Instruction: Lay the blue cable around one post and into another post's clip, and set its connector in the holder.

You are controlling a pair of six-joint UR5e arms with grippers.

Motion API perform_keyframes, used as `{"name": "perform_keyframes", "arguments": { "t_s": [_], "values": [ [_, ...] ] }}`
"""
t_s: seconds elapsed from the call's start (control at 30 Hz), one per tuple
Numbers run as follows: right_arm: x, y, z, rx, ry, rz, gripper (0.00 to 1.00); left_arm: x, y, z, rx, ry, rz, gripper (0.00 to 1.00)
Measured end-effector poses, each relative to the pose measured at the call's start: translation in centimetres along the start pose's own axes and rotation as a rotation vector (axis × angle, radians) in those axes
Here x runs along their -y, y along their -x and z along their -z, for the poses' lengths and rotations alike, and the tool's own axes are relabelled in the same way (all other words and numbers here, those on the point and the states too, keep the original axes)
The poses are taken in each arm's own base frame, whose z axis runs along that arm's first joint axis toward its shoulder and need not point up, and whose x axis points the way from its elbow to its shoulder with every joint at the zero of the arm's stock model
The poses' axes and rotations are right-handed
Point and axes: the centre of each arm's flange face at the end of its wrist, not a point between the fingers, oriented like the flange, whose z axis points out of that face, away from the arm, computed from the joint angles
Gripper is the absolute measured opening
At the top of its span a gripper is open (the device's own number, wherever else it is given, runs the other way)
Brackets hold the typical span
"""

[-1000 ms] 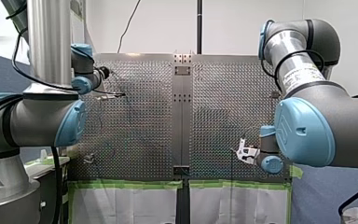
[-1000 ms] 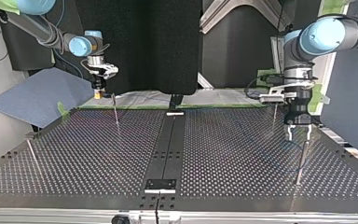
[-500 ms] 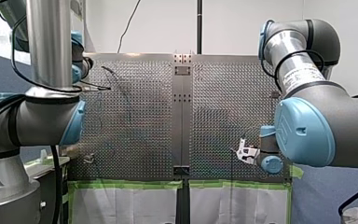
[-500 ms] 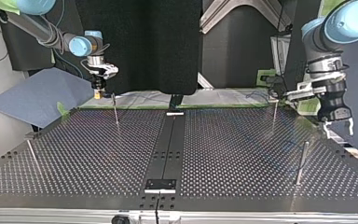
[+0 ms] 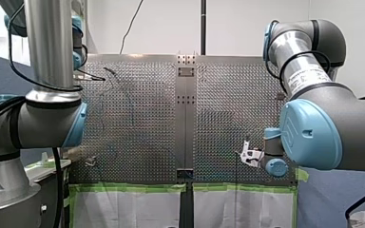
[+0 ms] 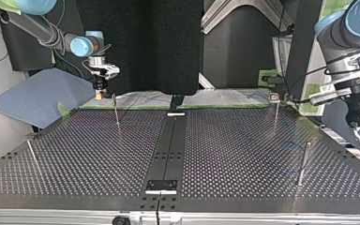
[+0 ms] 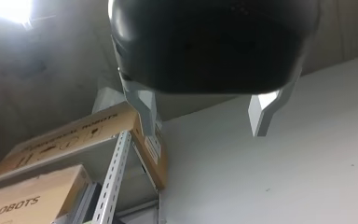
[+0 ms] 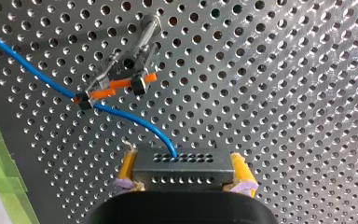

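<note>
The perforated table [image 8: 284, 70] lies under the right tool [image 8: 182, 175]. The left tool [image 7: 204, 119] gapes wide and empty, aimed off at shelving [image 7: 112, 186]. The right tool's yellow pads [image 8: 127, 170] clamp the connector [image 8: 182, 165] by its flat sides, likely the surest hold since it looks small and rigid. From it the blue cable [image 8: 51, 83], thin and probably floppy, runs past an orange-tipped clip [image 8: 116, 84].

Cameras around the perforated table [image 5: 147, 123]
Front view looks over it from behind my shoulders; top view faces me across it, sharing its surface. Right wrist view, past my right gripper [image 8: 182, 171], is close above it; left wrist view points away.
</note>
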Motion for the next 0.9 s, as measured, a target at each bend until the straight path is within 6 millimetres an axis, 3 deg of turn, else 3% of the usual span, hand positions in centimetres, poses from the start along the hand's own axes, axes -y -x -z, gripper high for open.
{"name": "perform_keyframes", "arguments": {
  "t_s": [0.4, 0.9],
  "values": [
    [0.5, 0.0, -0.1, 0.001, -0.009, 0.0, 0.25, 0.6, -0.4, -2.4, 0.064, 0.066, -0.09, 1.0],
    [0.7, 0.0, -0.2, 0.001, -0.012, 0.001, 0.25, 5.4, -0.6, -4.8, 0.166, 0.106, -0.231, 1.0]
  ]
}}
